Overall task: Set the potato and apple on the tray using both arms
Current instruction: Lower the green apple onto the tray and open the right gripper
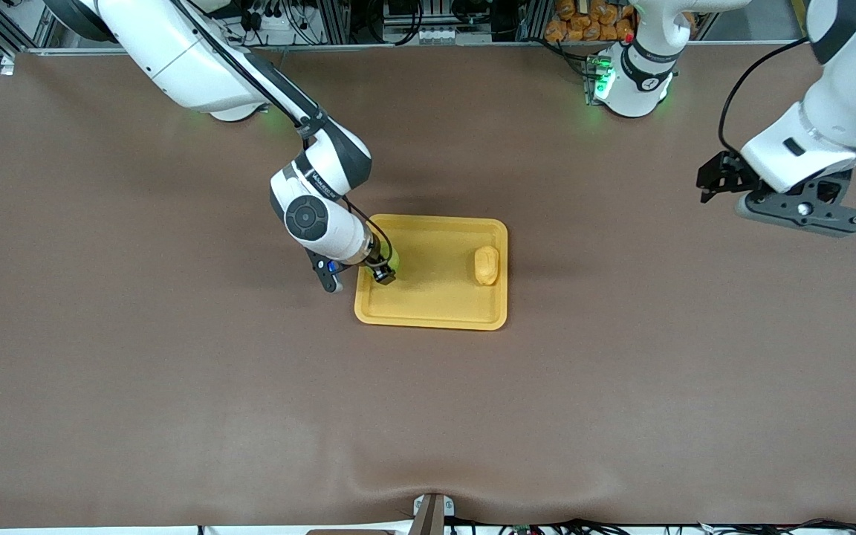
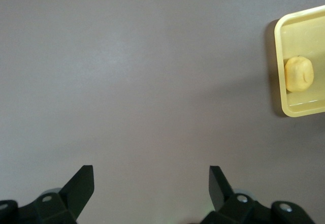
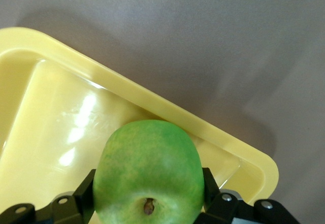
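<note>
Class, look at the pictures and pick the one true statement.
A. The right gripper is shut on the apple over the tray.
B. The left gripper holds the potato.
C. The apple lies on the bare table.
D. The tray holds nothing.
A: the right gripper has its fingers pressed to both sides of the apple over the tray; the potato lies in the tray, and the left gripper hangs open over bare table.

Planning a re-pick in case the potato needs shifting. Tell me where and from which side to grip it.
Grip the potato across its narrow middle, coming straight down from above. It lies flat in the tray, long axis running toward the front camera, close to the rim at the left arm's end, so fingers fit best on its long sides. The open left gripper looks better placed; the right gripper holds the apple.
</note>
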`<state>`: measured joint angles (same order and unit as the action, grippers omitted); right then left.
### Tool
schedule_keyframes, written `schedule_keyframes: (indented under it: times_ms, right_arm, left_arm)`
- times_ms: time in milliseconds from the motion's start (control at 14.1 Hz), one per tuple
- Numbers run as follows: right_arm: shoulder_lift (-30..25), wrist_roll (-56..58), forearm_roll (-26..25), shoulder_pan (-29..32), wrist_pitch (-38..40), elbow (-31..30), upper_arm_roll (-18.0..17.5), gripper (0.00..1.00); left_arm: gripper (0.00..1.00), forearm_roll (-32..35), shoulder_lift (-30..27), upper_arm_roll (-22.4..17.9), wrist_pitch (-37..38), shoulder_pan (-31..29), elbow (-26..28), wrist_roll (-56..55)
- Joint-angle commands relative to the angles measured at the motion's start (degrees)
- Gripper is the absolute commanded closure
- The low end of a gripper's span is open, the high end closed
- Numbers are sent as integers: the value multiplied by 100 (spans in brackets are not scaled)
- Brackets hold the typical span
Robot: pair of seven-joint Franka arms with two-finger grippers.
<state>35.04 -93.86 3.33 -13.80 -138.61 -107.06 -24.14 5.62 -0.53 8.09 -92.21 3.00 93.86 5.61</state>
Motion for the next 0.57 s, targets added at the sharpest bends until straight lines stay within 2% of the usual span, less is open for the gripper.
schedule_keyframes:
  times_ms: [0,71,498]
  right_arm:
    - [116,-176,-131,-35,10,115,5,65]
    - [117,-237,-131,-17,19,115,5,1]
    - [-58,-282,-131,27,289,307,5,0]
  left_arm:
    - [0,-96,19,26,475,-37,-325,55]
    - [0,-105,-8,43,641,-19,-316,-67]
    - [0,0,18,105,634,16,-360,-60]
